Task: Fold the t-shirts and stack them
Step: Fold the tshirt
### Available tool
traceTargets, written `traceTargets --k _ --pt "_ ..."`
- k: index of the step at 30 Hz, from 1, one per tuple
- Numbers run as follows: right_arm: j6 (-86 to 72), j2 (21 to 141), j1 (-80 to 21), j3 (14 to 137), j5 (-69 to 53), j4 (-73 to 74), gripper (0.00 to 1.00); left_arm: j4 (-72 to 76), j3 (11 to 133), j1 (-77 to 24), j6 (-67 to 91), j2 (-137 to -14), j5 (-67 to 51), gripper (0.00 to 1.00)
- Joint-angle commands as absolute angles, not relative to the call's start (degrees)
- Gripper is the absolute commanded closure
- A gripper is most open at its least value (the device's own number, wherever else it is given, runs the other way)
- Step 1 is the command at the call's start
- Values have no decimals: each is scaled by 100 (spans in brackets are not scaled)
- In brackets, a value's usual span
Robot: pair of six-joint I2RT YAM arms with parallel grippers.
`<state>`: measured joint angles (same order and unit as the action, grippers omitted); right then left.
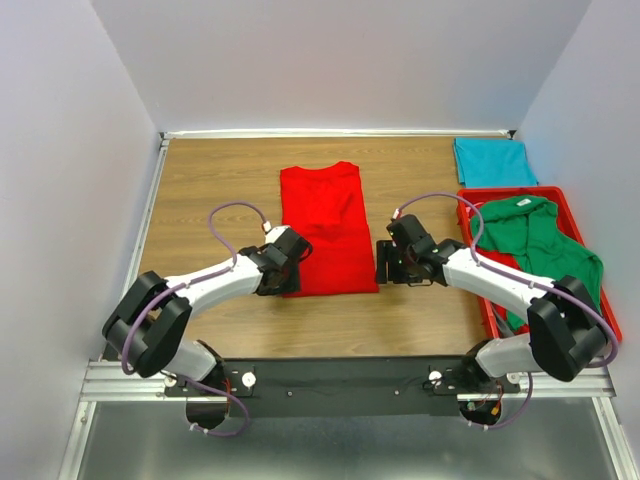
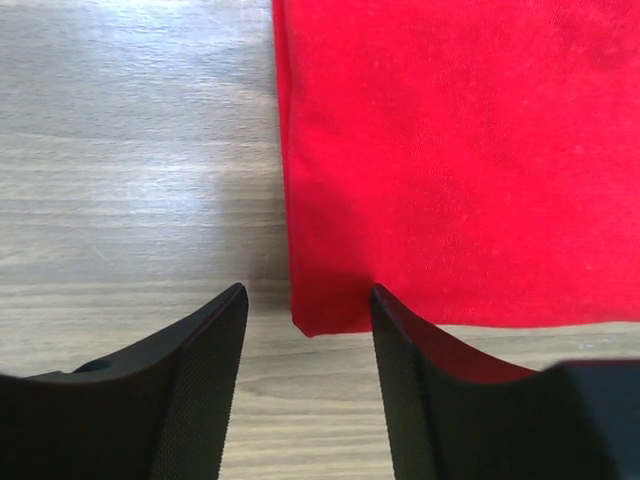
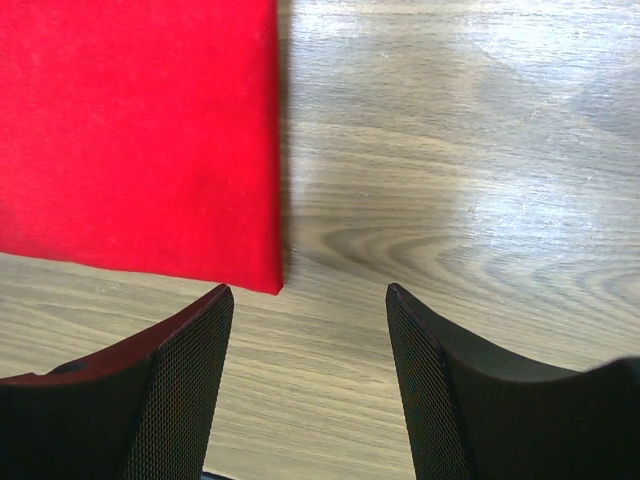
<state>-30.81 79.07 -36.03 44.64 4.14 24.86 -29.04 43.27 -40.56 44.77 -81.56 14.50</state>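
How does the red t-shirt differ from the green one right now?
The red t-shirt lies flat on the table, folded into a neat rectangle; the green t-shirt lies rumpled and unfolded in the tray. The red t-shirt sits mid-table; the green t-shirt is at the right side. Both are plain, single-colour.

From above, cannot tell how wide the left gripper (image 1: 288,272) or the right gripper (image 1: 392,268) stands: tips tucked beneath their own wrist housings. Hides the near-left edge of the red t-shirt (image 1: 325,225) there too. Loses part of the green t-shirt (image 1: 540,245) and the near wall of the red tray (image 1: 510,190) behind the right arm. In the left wrist view, crops the red t-shirt at the top and right edges, with a strip of hem behind the right-hand finger (image 2: 410,390); cuts both fingers off at the bottom. Likewise in the right wrist view: red t-shirt cropped at top and left, fingers (image 3: 180,390) at the bottom.
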Motion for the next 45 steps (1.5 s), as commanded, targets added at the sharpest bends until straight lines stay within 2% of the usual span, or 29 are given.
traceTargets --k 1,7,12,14,18,21,27,38,45 --pt "-3023 7972 -3656 4561 633 2593 30 -2777 4342 -4131 4439 -8323 1485 43" --pt "-3067 8095 -3744 4605 668 2584 31 -2716 4298 -4324 4517 -8639 1398 46" --pt "-3190 8252 -3928 4676 694 2575 32 -2646 4131 -4403 4632 -8666 1283 64" --pt "-3217 8314 -3990 4711 721 2575 32 -2637 4096 -4412 4649 -8649 1274 66" --pt "-3261 8525 -4060 4790 747 2566 36 -2637 4026 -4421 4658 -8561 1266 83" --pt "-3287 8666 -4096 4869 773 2558 39 -2628 4025 -4421 4650 -8508 1257 90" --pt "-3348 8859 -4104 4913 756 2549 47 -2584 4017 -4421 4632 -8446 1213 92" --pt "-3621 9571 -4210 4693 879 2593 52 -2443 3964 -4421 4597 -8218 1099 92" --pt "-3779 9800 -4228 4527 756 2751 67 -2399 3867 -4421 4588 -7998 1055 93"
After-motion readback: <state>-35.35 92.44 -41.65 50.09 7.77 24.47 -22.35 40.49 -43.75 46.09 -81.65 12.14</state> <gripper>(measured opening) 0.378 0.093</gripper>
